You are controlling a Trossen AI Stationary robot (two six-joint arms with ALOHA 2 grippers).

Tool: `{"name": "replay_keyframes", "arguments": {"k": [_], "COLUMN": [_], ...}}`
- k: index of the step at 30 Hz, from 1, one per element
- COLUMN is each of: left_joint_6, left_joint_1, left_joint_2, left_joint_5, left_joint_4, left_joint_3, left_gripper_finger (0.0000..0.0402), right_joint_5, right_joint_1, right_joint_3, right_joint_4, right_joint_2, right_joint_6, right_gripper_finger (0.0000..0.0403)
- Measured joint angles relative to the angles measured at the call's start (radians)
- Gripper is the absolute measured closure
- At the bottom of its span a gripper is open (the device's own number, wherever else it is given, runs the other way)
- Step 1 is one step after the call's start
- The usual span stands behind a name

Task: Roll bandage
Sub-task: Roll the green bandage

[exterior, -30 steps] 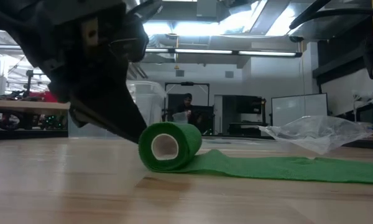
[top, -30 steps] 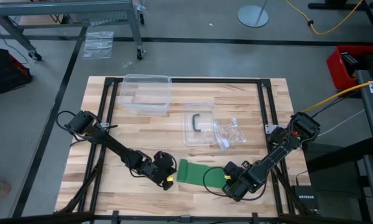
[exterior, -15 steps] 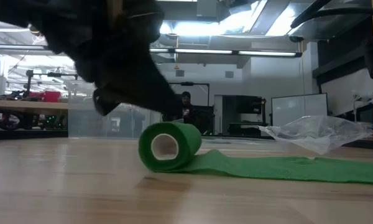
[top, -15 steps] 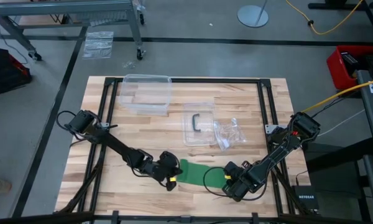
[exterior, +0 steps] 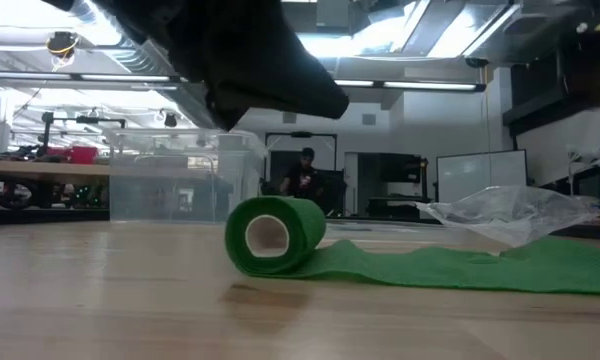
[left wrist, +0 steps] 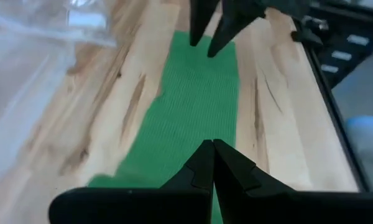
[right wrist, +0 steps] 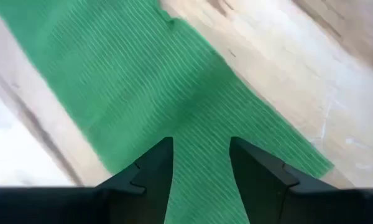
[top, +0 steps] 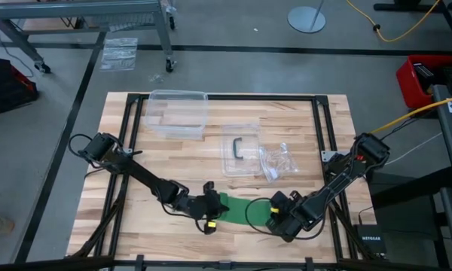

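Your left gripper [top: 209, 209], jaws pressed together, hovers just above the rolled end of the bandage [top: 237, 208]. Its flat tail runs straight ahead toward your right gripper [top: 276, 217], whose jaws stand apart over the far end.

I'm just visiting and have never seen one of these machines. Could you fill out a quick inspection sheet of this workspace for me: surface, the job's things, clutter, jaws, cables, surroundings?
Surface: wooden table with a dark frame laid on it.
Job's things: green bandage, rolled up at one end, the rest lying flat on the wood.
Clutter: clear plastic bin, clear lid with a dark handle, crumpled clear bag.
Grippers: left gripper above the rolled end, jaws shut, holding nothing; right gripper over the flat end, jaws part open above the strip.
Cables: yellow cable on the floor; black cable looping over the bandage.
Surroundings: workshop; a person far behind the table.
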Motion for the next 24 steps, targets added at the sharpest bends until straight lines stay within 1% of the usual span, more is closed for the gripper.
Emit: {"name": "replay_keyframes", "arguments": {"k": [2,5,7,12,16,20,24], "left_joint_6": [0.072,0.192,0.24,0.238,0.232,0.212,0.238], "left_joint_1": [0.001,0.01,0.026,0.087,0.122,0.125,0.111], "left_joint_2": [0.0,0.0,0.0,0.0,0.0,0.0,0.0], "left_joint_5": [0.02,0.024,0.026,0.031,0.079,0.113,0.133], "left_joint_4": [0.0,-0.006,-0.014,-0.066,-0.102,-0.121,-0.162], "left_joint_3": [0.001,0.001,0.001,0.001,0.001,0.001,0.001], "left_gripper_finger": [0.0402,0.0402,0.0401,0.0401,0.0401,0.0401,0.0401], "right_joint_5": [0.019,0.044,0.054,0.069,0.084,0.105,0.136], "right_joint_1": [0.0,0.001,0.001,0.001,0.0,0.0,0.0], "right_joint_3": [0.0,0.002,0.002,0.002,0.002,0.003,0.004], "right_joint_4": [-0.001,-0.001,0.0,0.002,0.023,0.036,0.06], "right_joint_2": [-0.012,-0.032,-0.036,-0.039,-0.039,-0.039,-0.039], "right_joint_6": [-0.002,-0.004,-0.005,-0.005,-0.005,-0.006,-0.022], "right_gripper_finger": [0.0237,0.0237,0.0237,0.0237,0.0237,0.0237,0.0237]}}
